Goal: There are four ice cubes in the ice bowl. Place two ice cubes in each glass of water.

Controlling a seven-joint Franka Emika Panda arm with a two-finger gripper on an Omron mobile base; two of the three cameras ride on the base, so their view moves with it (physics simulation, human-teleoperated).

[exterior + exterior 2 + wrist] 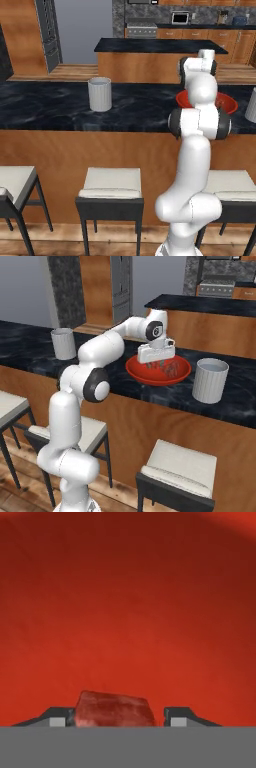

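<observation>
Here we list, left to right in the right base view: one glass of water (63, 343) standing on the dark surface (30, 346); the ice bowl (158, 369) with our hand (157, 362) lowered into it; a second glass (210, 380) near the bowl. Hand view: an ice cube (114, 709) lies between the fingertips (57, 718), gaps either side, hand wide open

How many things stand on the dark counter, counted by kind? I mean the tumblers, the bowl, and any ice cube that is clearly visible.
Ribbed tumblers: 2 (one, the other)
Red bowl: 1
Ice cube clearly seen, between the tool's fingertips: 1
Total: 4
</observation>
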